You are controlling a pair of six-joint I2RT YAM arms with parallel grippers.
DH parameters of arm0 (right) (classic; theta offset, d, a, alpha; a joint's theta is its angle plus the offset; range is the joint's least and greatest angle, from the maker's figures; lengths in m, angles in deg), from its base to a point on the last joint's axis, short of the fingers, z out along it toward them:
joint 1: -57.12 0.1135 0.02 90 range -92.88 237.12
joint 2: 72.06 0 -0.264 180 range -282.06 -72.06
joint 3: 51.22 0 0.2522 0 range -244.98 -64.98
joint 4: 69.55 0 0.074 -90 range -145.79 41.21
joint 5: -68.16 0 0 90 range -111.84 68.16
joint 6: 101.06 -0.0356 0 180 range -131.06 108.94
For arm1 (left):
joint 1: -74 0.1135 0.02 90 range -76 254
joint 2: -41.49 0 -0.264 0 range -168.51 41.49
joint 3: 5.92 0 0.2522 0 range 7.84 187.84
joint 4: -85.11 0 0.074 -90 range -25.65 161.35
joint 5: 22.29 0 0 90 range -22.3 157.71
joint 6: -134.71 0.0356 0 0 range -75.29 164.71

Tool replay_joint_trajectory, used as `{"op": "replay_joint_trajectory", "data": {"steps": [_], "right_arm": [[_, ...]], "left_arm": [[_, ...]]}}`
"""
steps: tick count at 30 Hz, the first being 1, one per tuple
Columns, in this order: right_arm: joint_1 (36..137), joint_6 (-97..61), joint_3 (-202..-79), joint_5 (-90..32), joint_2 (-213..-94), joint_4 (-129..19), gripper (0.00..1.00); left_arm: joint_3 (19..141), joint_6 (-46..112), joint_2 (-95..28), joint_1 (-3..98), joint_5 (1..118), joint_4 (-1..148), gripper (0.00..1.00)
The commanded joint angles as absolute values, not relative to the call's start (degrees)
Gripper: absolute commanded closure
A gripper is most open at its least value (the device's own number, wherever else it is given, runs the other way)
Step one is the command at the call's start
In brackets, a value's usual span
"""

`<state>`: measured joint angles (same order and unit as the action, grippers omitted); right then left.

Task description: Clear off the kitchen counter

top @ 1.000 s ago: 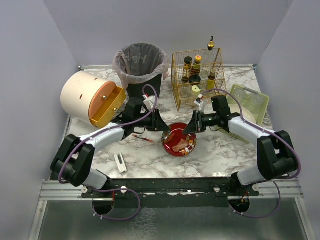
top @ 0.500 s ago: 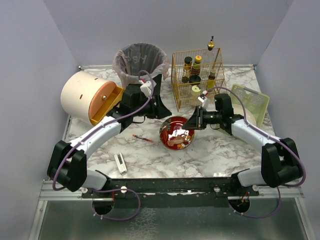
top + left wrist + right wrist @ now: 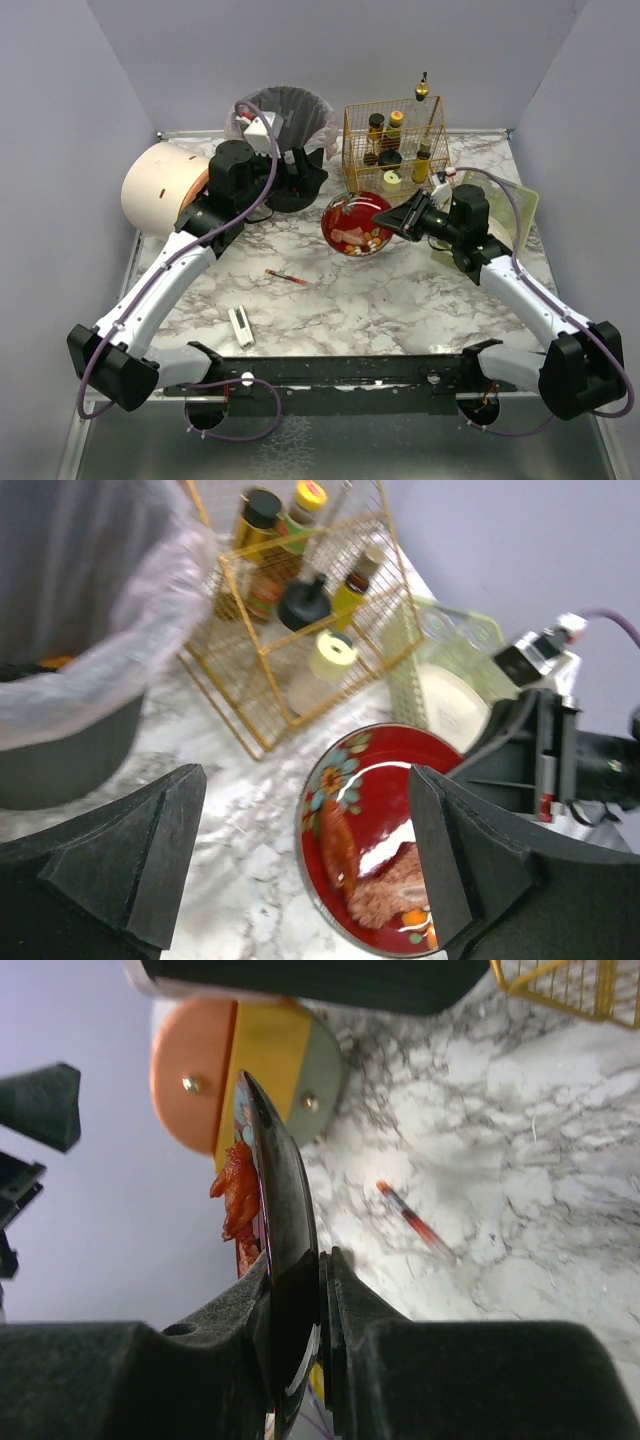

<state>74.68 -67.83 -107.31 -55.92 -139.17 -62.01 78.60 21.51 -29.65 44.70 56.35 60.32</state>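
Marble-patterned kitchen counter boxed by pale lilac walls

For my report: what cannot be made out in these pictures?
Trash bin contents: top view shows only the liner; left wrist view cuts it off.
Bottle labels in the wire rack: too small in top view, blurred in left wrist view.
Green container: right arm covers it in top view.
Small white object: too small to name, top view.
Red plate face: edge-on in right wrist view.
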Motion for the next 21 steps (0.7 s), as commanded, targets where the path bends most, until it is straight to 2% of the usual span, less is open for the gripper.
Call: {"op": "replay_joint_trajectory", "data": {"steps": [1,7,21], "right_arm": [[75.0,-78.2,-108.8,-45.0,-135.8,-69.5,1.00],[75.0,-80.7,-115.5,-37.8,-137.0,-68.0,1.00],[76.0,-81.5,-139.1,-29.4,-153.0,-61.5,1.00]], "left_arm": [[82.8,26.8,-26.9,45.1,70.4,53.2,0.10],[82.7,28.1,-23.6,45.1,79.3,51.2,0.01],[80.5,30.0,-19.3,45.0,84.6,48.8,0.01]]}}
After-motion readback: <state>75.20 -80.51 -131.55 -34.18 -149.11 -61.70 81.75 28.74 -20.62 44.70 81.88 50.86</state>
